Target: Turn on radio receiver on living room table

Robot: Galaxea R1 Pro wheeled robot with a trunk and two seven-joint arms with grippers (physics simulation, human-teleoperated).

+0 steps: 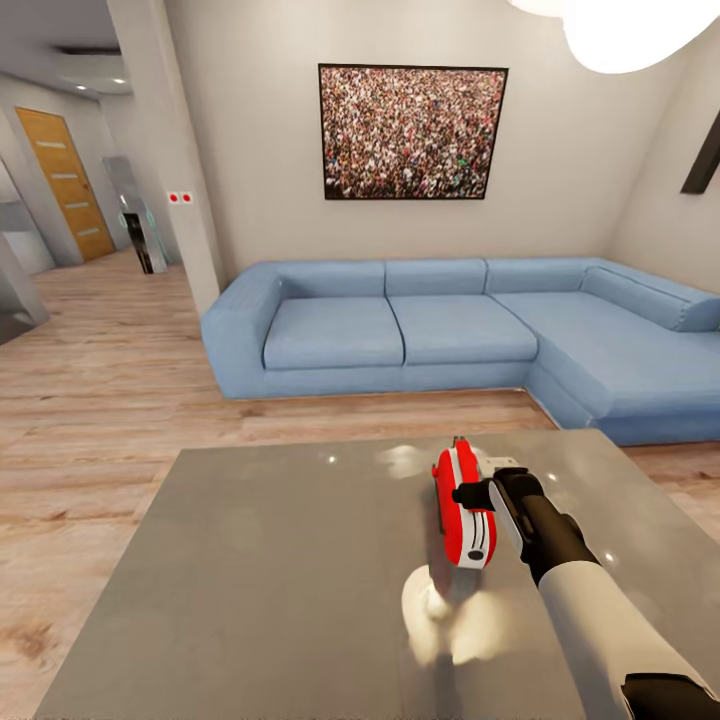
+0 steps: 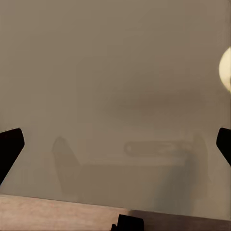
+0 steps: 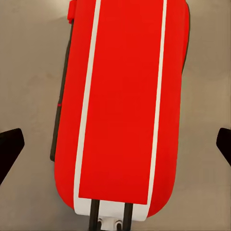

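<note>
Radio (image 1: 464, 505) lies on grey desk (image 1: 260, 580); R gripper (image 3: 115, 144) hovers above it, jaws open; L gripper (image 2: 115, 144) jaws open too.

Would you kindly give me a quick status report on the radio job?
Right hand open, poised at the radio receiver. Left hand open over the table. Radio standing on edge on the table. Nothing in the way.

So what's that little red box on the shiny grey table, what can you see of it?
The small red box with rounded ends lies on the glossy grey table, two white stripes running its length and a dark strip along one side. The right gripper hovers right over it, fingers spread wide. Touch can't be told.
</note>
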